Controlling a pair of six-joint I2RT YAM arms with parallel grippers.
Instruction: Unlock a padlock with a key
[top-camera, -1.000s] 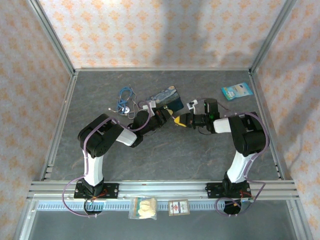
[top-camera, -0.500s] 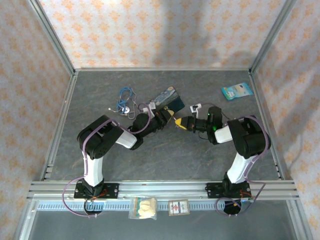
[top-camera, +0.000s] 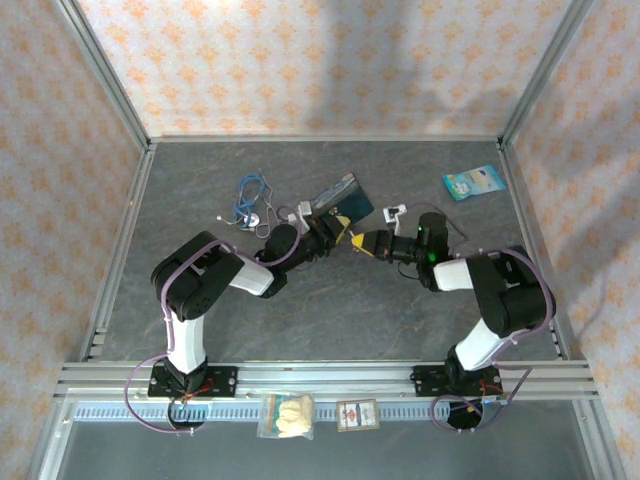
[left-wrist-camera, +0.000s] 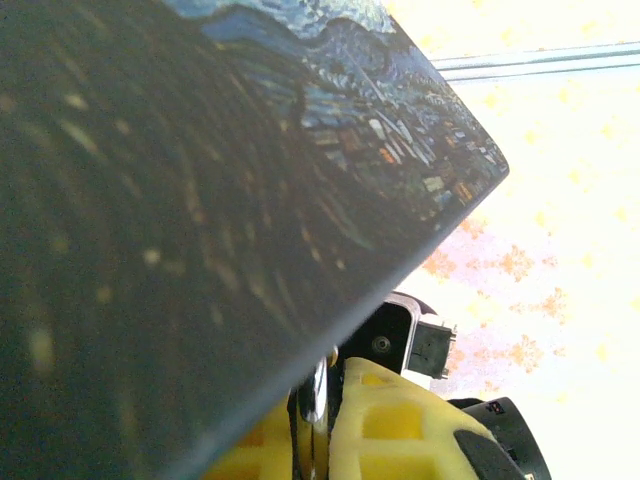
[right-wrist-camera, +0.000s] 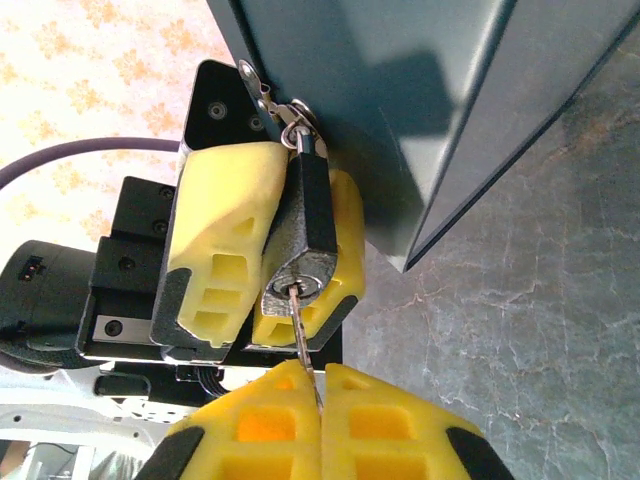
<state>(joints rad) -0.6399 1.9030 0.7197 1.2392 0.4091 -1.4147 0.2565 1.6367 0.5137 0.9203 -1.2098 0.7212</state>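
Note:
The padlock (right-wrist-camera: 305, 225), dark-bodied with a silver keyhole face, is clamped between the yellow fingers of my left gripper (right-wrist-camera: 260, 315), which is shut on it. Its shackle (right-wrist-camera: 285, 120) reaches up to the painted blue box (right-wrist-camera: 420, 110). The thin silver key (right-wrist-camera: 300, 325) sits in the keyhole, and my right gripper (right-wrist-camera: 322, 375) is shut on its other end. In the top view the left gripper (top-camera: 340, 233) and right gripper (top-camera: 368, 243) meet tip to tip just below the box (top-camera: 340, 193). In the left wrist view the box (left-wrist-camera: 200, 200) looms close above the left gripper (left-wrist-camera: 320, 410).
A blue cord bundle with a round disc (top-camera: 250, 200) lies left of the box. A blue-and-white packet (top-camera: 473, 182) lies at the far right. Two small bags (top-camera: 287, 415) (top-camera: 357, 415) rest on the front rail. Metal frame posts and patterned walls enclose the table.
Both grippers, still joined at the padlock, have shifted slightly away from the bases. The right arm's elbow has swung outward to the right, and the box has tipped more on edge.

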